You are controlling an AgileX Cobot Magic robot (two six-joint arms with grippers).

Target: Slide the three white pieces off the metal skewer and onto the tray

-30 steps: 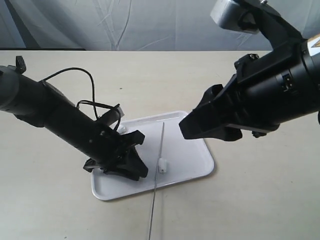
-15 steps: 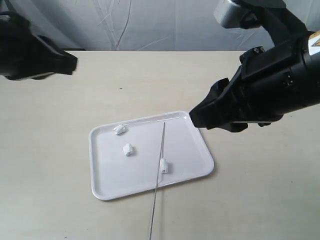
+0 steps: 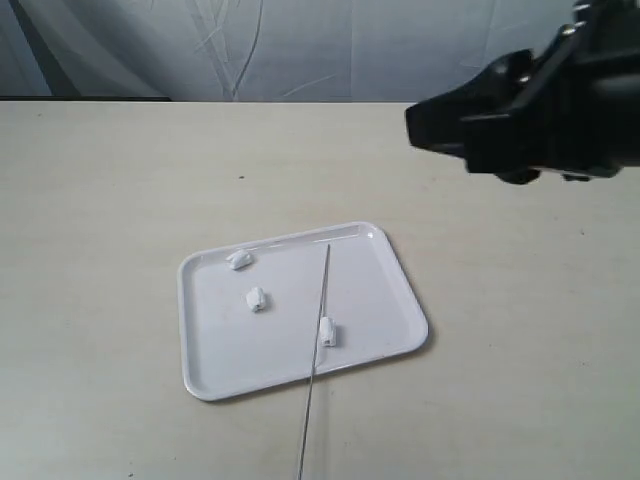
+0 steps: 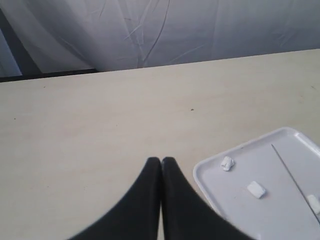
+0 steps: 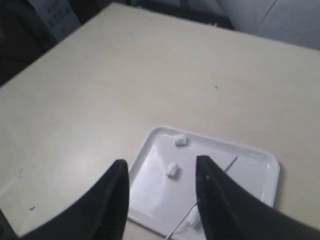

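The white tray (image 3: 370, 290) lies mid-table. Two white pieces (image 3: 239, 259) (image 3: 257, 298) rest loose on its left half. A third white piece (image 3: 327, 331) sits against the metal skewer (image 3: 318, 340), which crosses the tray and sticks out over its near rim; I cannot tell whether that piece is threaded. My right gripper (image 3: 425, 125) hangs high at the upper right, and in its wrist view it (image 5: 161, 164) is open and empty above the tray (image 5: 250, 175). In the left wrist view my left gripper (image 4: 161, 160) is shut and empty, beside the tray (image 4: 280, 210). It is outside the exterior view.
The beige table (image 3: 120, 180) spreads on all sides of the tray. A pale draped backdrop (image 3: 300, 45) stands behind the far edge. A small dark speck (image 3: 241, 178) marks the tabletop beyond the tray.
The left arm has pulled off the tray and out of the exterior view, uncovering two loose pieces. The right gripper has moved up and to the right, away from the tray.
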